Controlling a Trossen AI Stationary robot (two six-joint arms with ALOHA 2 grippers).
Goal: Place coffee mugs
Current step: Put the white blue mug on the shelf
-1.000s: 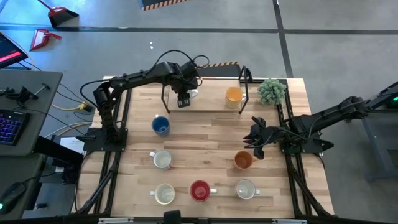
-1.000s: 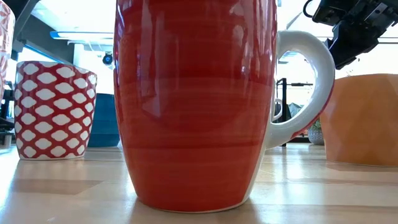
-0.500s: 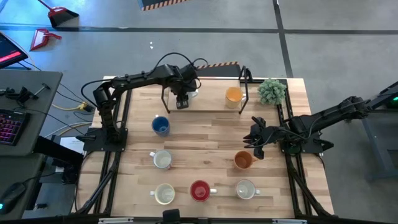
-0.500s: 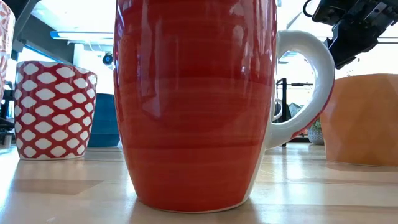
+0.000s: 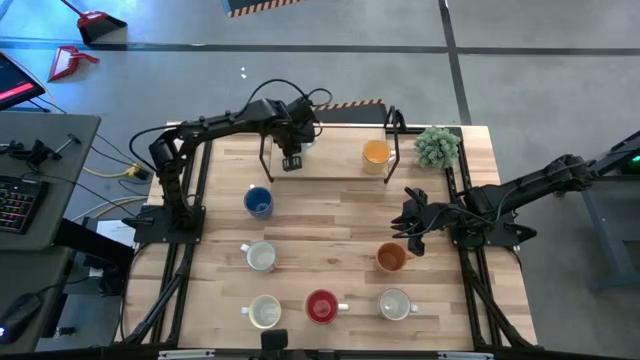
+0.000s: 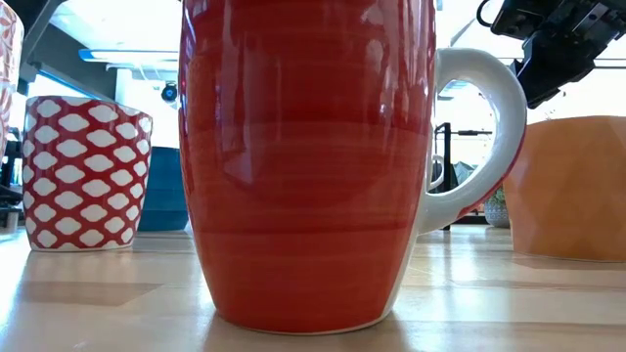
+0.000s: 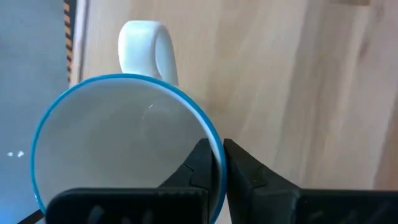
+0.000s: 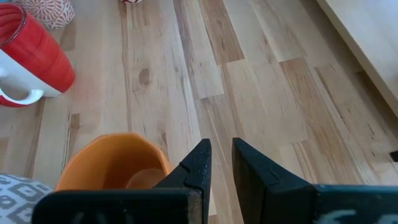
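The left gripper (image 7: 217, 163) has pinched shut on the rim of the white, blue-rimmed ceramic mug (image 7: 118, 146), its handle on the far side. Glazed and brittle, the mug would likely slip in so thin a hold. The right gripper (image 8: 221, 163) waits, jaws narrow and empty, just beside the orange ceramic mug (image 8: 115, 163).

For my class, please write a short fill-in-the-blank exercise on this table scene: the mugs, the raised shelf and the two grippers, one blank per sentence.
1. The left gripper is shut on the rim of a white mug whose rim is coloured ____.
2. The yellow-orange mug stands on the raised shelf beside the green ____.
3. The right gripper hovers above the ____ mug in the table's middle row.
4. In the front row, the red mug stands between two ____ mugs.

Missing words: blue; plant; orange; white
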